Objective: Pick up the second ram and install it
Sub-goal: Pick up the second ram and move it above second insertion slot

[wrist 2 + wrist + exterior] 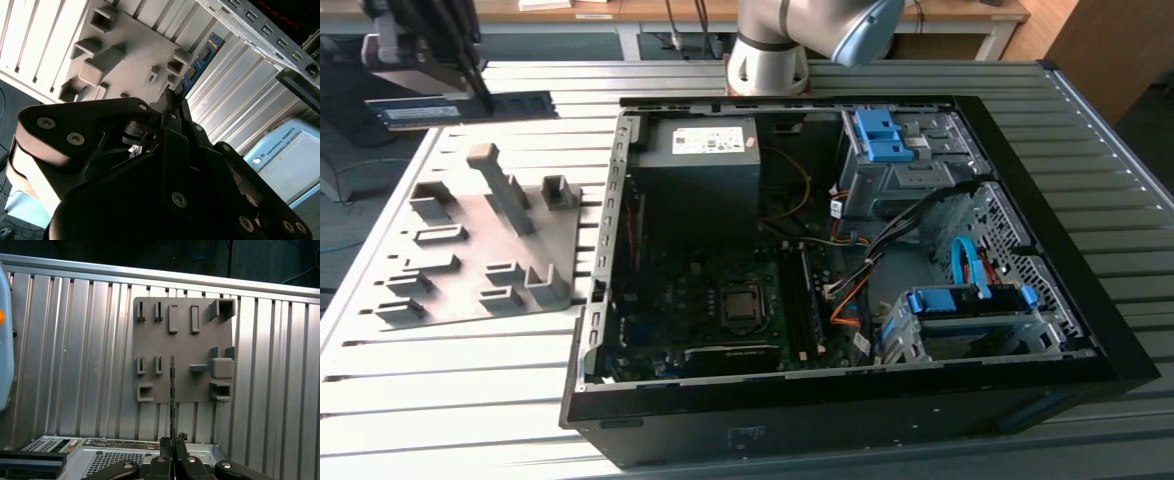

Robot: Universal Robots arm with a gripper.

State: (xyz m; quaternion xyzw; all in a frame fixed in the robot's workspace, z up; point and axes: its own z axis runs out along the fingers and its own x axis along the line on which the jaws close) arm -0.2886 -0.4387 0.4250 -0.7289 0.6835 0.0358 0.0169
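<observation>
Gripper [470, 90] jaws clamped on ram [454, 109]. Stick held level in air over grey fixture [467, 250], ten o'clock from open computer case [854, 400] in exterior view. Gripper body cut off at frame edge. First wrist view: ram edge-on, near end hidden between fingers.

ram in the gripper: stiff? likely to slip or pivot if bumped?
Probably stiff: the ram shows as a dead-straight thin line past the gripper in the first wrist view, no sag. Likely light, being so thin edge-on. The grip is narrow against its length, so a knock on the overhang might pivot it.
</observation>
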